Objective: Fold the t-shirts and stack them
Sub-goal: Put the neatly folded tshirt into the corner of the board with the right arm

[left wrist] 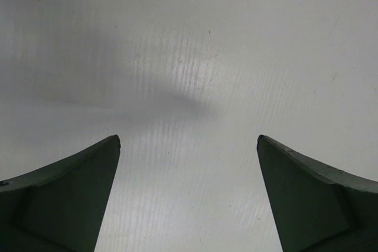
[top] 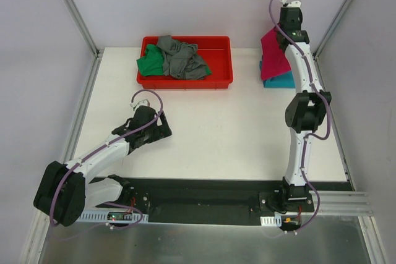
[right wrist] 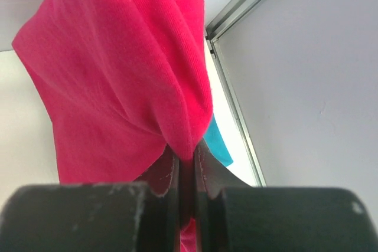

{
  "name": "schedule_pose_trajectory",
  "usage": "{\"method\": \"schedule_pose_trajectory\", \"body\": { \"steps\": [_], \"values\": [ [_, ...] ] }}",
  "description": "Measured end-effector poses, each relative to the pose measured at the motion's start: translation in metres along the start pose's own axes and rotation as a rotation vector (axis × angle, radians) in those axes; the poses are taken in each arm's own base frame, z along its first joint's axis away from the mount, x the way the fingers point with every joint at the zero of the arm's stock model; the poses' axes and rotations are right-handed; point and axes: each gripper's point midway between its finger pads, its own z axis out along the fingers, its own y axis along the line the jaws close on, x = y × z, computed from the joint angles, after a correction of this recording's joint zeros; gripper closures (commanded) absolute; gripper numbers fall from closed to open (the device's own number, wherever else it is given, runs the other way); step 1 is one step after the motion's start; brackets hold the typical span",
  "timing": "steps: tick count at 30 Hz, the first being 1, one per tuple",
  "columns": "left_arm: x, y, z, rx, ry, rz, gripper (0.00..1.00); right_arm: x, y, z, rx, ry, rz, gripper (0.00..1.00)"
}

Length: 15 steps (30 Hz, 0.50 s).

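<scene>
My right gripper [top: 276, 34] is shut on the magenta-pink t-shirt [top: 272, 60] and holds its edge up at the far right; the cloth hangs down onto the teal t-shirt [top: 279, 81] lying beneath. In the right wrist view the pink fabric [right wrist: 112, 69] is pinched at the gripper [right wrist: 187, 160], with a sliver of teal [right wrist: 217, 143] behind. The green t-shirt [top: 150, 64] and grey t-shirt [top: 180, 58] lie crumpled in the red tray [top: 185, 82]. My left gripper [top: 166, 125] is open and empty, low over bare table [left wrist: 189, 87], its fingers [left wrist: 71, 199] wide apart.
The red tray stands at the back centre. Metal frame posts [top: 74, 10] and grey walls [right wrist: 307, 87] close in the sides; the right arm works close to the right wall. A black base strip [top: 204, 196] runs along the near edge.
</scene>
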Motion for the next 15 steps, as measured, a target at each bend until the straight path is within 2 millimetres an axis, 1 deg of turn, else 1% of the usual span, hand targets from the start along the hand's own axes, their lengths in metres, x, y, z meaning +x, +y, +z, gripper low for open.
{"method": "schedule_pose_trajectory", "body": {
  "steps": [3,5,9,12,15],
  "values": [
    [-0.001,-0.001,0.0,0.002,-0.002,0.004,0.01,0.01,-0.006,0.013,-0.02,0.02,0.018,1.0],
    [-0.003,-0.002,-0.001,0.005,-0.006,0.006,0.01,0.017,-0.005,0.025,-0.04,0.03,0.029,1.0],
    [-0.008,-0.005,-0.002,0.011,-0.017,0.008,0.01,0.033,0.0,0.049,-0.067,0.051,0.036,1.0],
    [-0.011,-0.007,-0.003,0.012,-0.026,0.007,0.01,0.047,0.009,0.066,-0.098,0.07,0.033,1.0],
    [-0.013,-0.008,-0.003,0.013,-0.033,0.007,0.01,0.055,0.015,0.08,-0.129,0.072,0.045,1.0]
  ]
}}
